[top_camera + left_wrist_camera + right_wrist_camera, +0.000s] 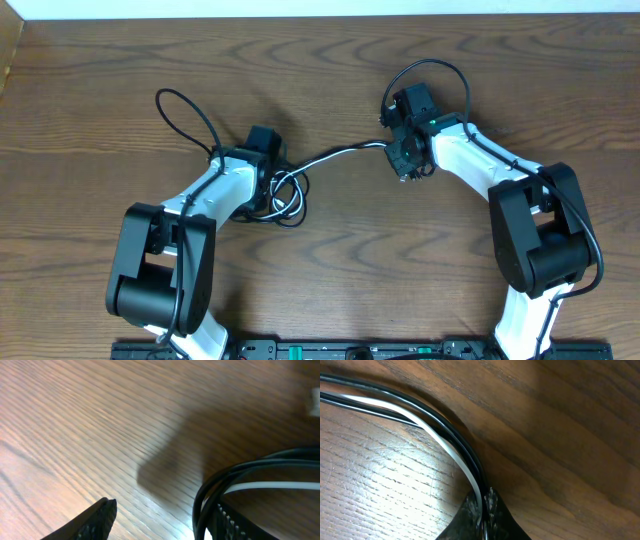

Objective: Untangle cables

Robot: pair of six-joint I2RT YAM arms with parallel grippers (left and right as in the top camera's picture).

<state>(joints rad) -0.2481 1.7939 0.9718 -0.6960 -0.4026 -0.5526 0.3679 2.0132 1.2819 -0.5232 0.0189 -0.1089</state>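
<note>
Overhead view, cables [285, 195] coiled just beside left gripper [162, 510], its fingers spread, loop against one finger, strands stretched away from left gripper to right gripper [485, 510], clamped tight on black and white cords.

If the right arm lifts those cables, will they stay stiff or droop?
Probably droop: the cables are thin and lie in loose loops. Likely light too. Clamped in the right tool, the tangled loops may drag along together.
</note>
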